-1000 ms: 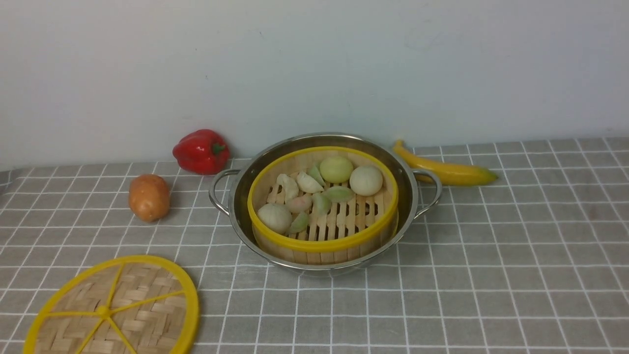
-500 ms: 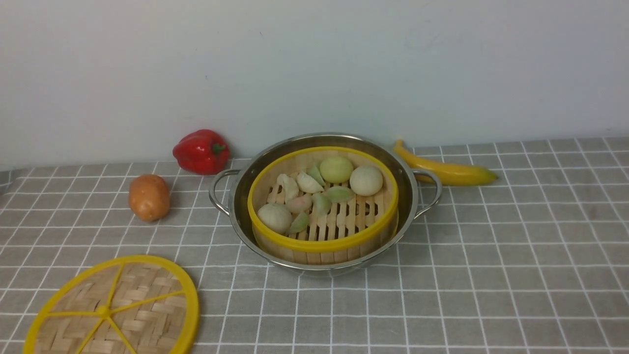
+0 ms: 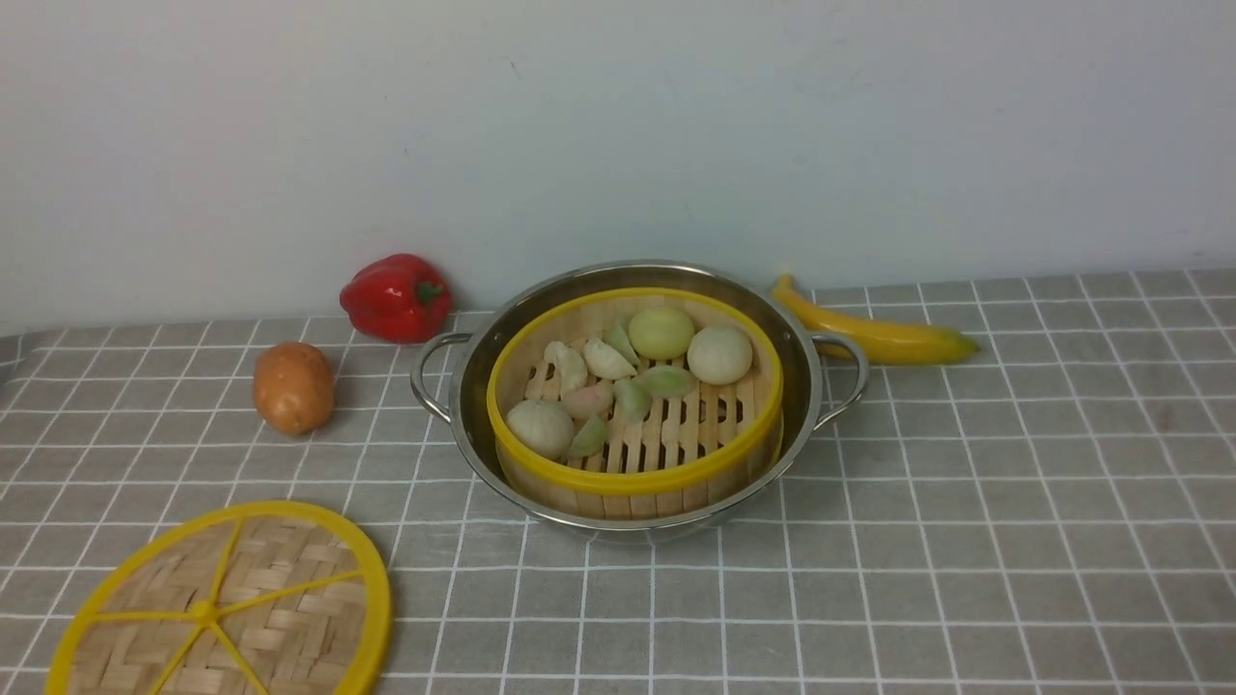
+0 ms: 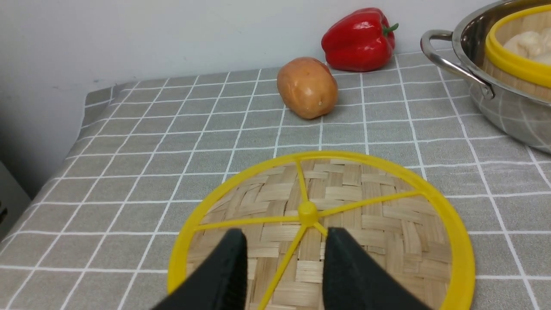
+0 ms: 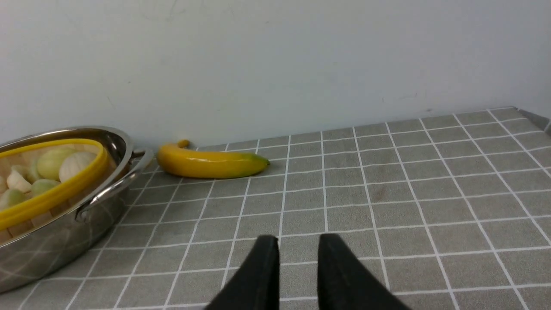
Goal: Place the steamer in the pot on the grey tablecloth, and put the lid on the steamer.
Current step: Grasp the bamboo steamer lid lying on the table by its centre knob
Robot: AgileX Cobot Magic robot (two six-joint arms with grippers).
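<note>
Front view unchanged this past second: steamer (image 3: 632, 480) in the pot (image 3: 803, 386), lid (image 4: 366, 215) flat on the grey tablecloth (image 3: 966, 531) under your spread left gripper (image 4: 285, 232), right gripper (image 5: 298, 237) parted, empty; pinch a spoke (image 4: 280, 263) shallowly and the lid could slip.

Mock kitchen tabletop – grey tablecloth (image 3: 1014, 502), pot (image 3: 628, 274), pepper (image 3: 394, 297) w/ bare wall (image 3: 618, 125).

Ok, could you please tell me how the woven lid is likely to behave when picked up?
The lid probably feels light and fairly stiff: thin woven strips braced by a yellow rim and spokes. Lying flat on the grey tablecloth, its edge may be hard to get under. The raised hub might suit a pinch.
</note>
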